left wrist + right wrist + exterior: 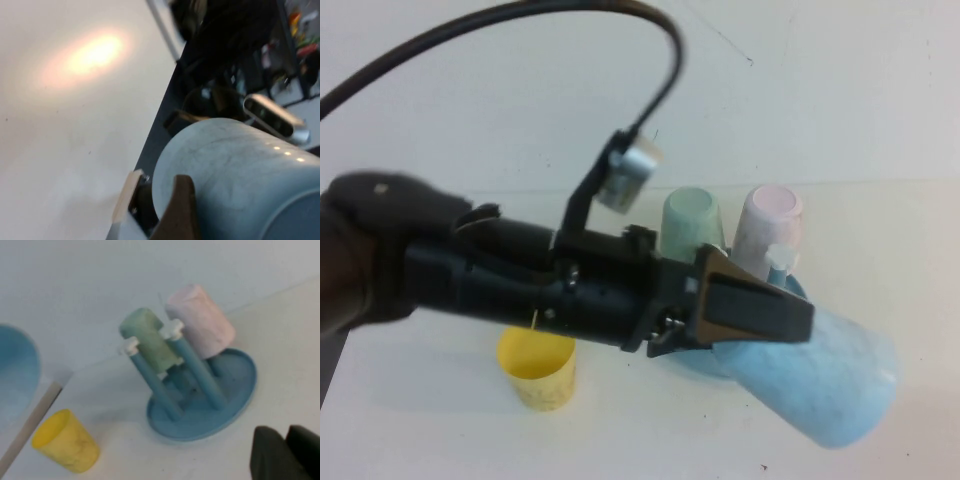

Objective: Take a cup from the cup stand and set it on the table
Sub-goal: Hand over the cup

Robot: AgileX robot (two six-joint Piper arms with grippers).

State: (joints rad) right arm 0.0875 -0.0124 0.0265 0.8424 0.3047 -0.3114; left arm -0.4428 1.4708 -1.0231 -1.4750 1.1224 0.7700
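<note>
Light blue cup [825, 385] clamped in left gripper [760, 310], lifted off cup stand [240, 385], lying sideways above it. Right gripper [285, 455] near stand, fingers together, empty. Risk: tilted cup slips or lands on side on table [440, 420] beside yellow cup [538, 368].

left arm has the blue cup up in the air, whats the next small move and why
Probably hold it up for the right gripper to take, then let go. The left gripper is shut on the blue cup, held tilted in the air, clear of the cup stand, which keeps the green cup and pink cup. The yellow cup already stands on the table. The right gripper hangs beside the stand.
</note>
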